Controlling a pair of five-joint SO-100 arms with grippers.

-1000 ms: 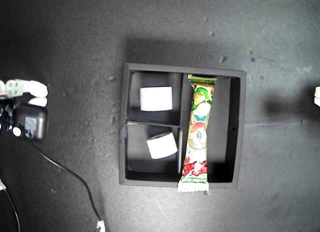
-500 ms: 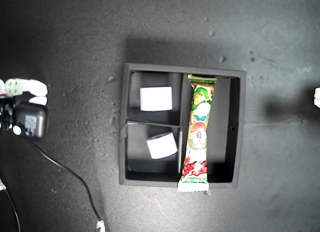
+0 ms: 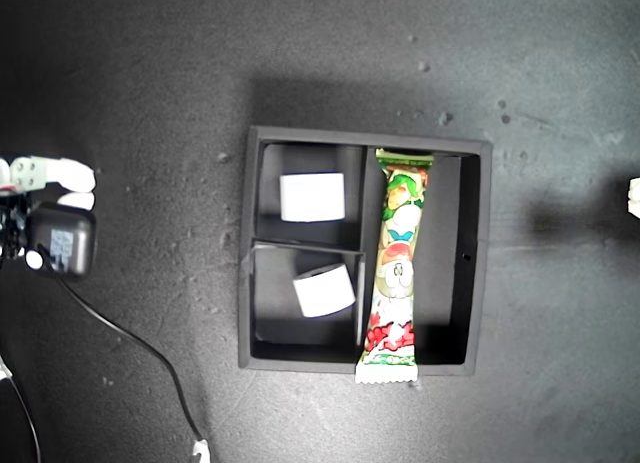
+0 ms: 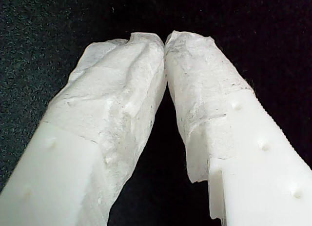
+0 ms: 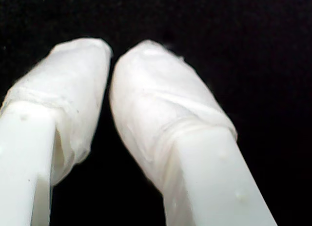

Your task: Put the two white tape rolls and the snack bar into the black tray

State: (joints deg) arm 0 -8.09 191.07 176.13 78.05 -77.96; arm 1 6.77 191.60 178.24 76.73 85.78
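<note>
My first gripper (image 4: 165,40): white taped tips pressed together, holding nothing. My second gripper (image 5: 111,57): tips nearly touching, empty.

Square black divided tray (image 3: 480,253): one white tape roll (image 3: 312,197) and another (image 3: 325,290) in separate small compartments; shiny green-red wrapped snack bar (image 3: 395,268) in the long one, one end overhanging the wall.

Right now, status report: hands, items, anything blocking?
Both hands shut, empty. Tape rolls in the tray's small compartments. Snack bar in long one, end overhanging wall. Nothing blocking.

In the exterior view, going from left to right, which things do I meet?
An arm's gripper → black tray's wall → tape rolls and in the small compartments → snack bar → part of another arm at the exterior view's right edge.
</note>
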